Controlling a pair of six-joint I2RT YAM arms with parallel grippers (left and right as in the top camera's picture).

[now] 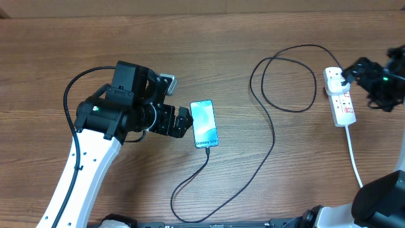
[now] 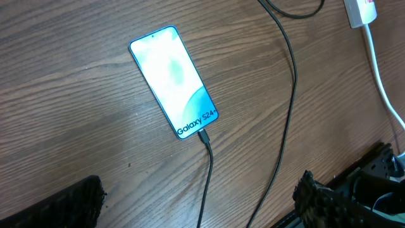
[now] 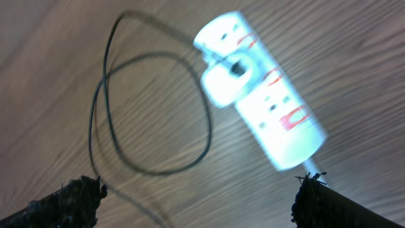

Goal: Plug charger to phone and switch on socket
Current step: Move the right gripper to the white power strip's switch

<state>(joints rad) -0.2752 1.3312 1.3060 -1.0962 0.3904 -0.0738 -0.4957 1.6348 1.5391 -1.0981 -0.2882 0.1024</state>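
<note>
The phone (image 1: 204, 123) lies flat mid-table with its light-blue screen lit, and the left wrist view shows the phone (image 2: 174, 79) ahead of my fingers. The charger (image 1: 272, 136), a thin black cable, is plugged into the phone's lower end (image 2: 204, 135). It loops right to the socket (image 1: 340, 96), a white power strip with red marks. My left gripper (image 1: 186, 121) hovers open just left of the phone, holding nothing. My right gripper (image 1: 353, 71) is open above the strip's far end. The right wrist view is blurred: socket (image 3: 262, 104), a white adapter (image 3: 221, 82), the cable loop (image 3: 152, 114).
The strip's thick white cord (image 1: 352, 149) runs toward the front edge at right, also visible as the white cord (image 2: 381, 82). Slack black cable curls near the front edge (image 1: 183, 202). Dark arm bases sit along the front edge (image 1: 373, 202).
</note>
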